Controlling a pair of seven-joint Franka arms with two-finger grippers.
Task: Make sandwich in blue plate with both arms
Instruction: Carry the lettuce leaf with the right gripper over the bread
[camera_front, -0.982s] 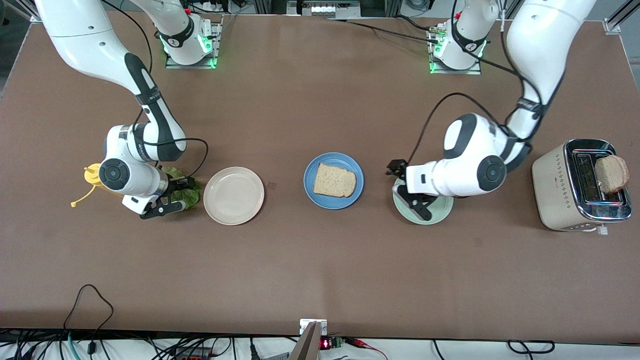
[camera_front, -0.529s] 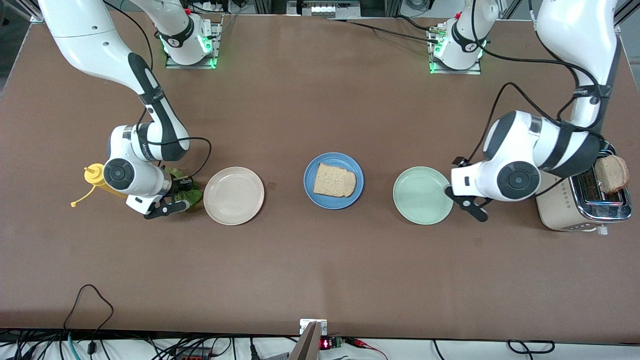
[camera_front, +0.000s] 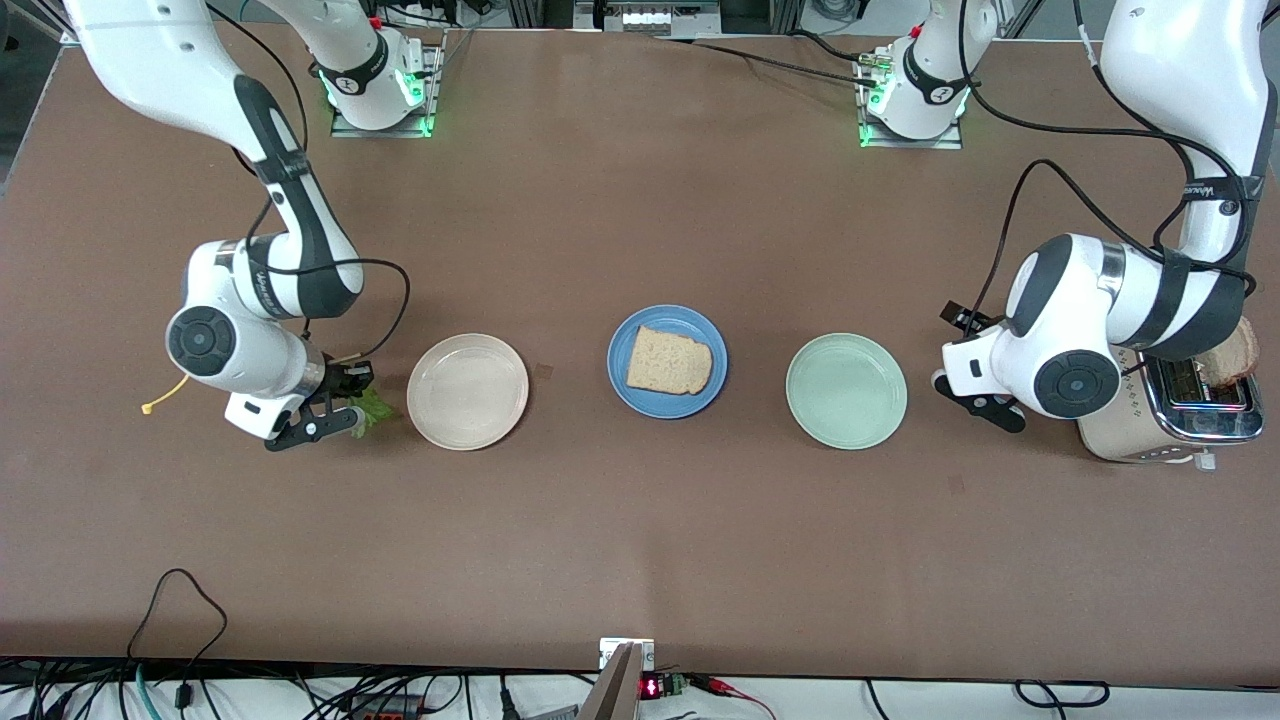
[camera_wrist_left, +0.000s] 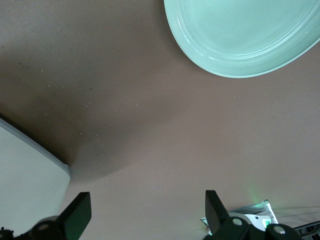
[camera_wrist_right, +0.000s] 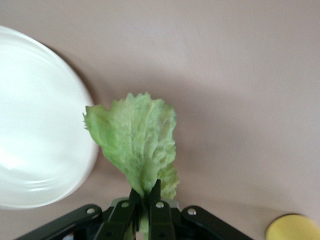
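Observation:
The blue plate sits mid-table with one tan bread slice lying on it. A ruffled green lettuce leaf hangs pinched in my right gripper, which is shut on its stem end just above the table beside the beige plate. In the front view the leaf pokes out of that gripper. My left gripper is open and holds nothing, over bare table between the pale green plate and the toaster. A second bread slice stands in the toaster, partly hidden by the left arm.
A yellow bottle shows beside the right gripper, and its yellow strap lies on the table toward the right arm's end. The left wrist view shows the green plate's rim and a corner of the toaster.
My right gripper closed on the lettuce leaf and raised it off the table. My left arm swung away from over the green plate toward the toaster, still open.

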